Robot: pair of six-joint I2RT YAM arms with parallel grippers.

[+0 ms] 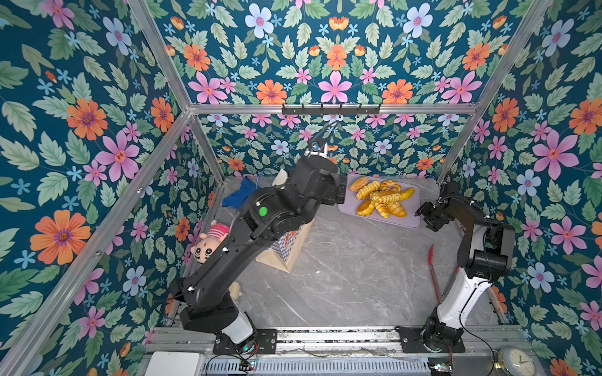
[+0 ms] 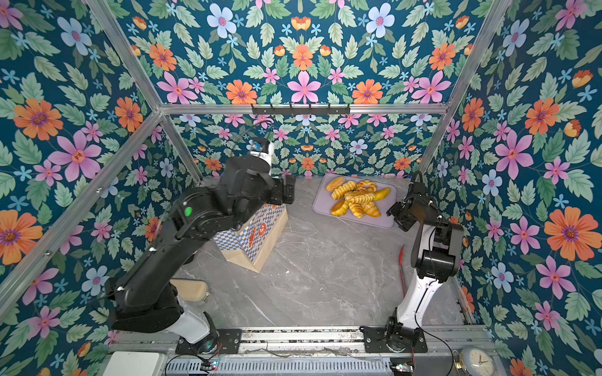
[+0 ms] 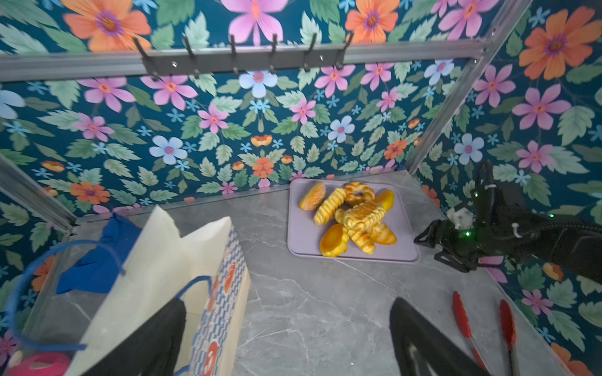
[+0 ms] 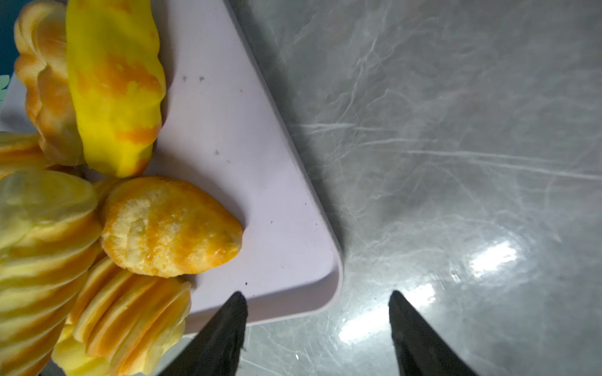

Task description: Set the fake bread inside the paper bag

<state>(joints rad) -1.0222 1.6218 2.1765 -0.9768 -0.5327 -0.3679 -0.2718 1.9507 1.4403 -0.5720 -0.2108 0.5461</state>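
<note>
As the bread (image 1: 381, 198) is heaped on the tray (image 1: 412, 208), apart from the bag (image 2: 260, 228), and the right claw (image 4: 316, 293) is held apart and empty at the tray corner, the rim may be pinched instead, or the bag tipped by the widely spread left claw (image 3: 288, 302).

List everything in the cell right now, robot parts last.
fake bread: at least eight, golden-yellow to brown, piled on the tray
tray: one, lilac, far right of table
paper bag: one, cream with blue checks, upright, left of centre
blue cloth: one, far left corner
plush doll: one, pink-striped, left edge
tongs: one, red, right edge
hook rack: one, dark, back rail
clock: one, pale dial, off the table, near right
table: one, grey marble
left gripper: black, open, by the bag's top
right gripper: black, open, empty, at the tray's near corner
</note>
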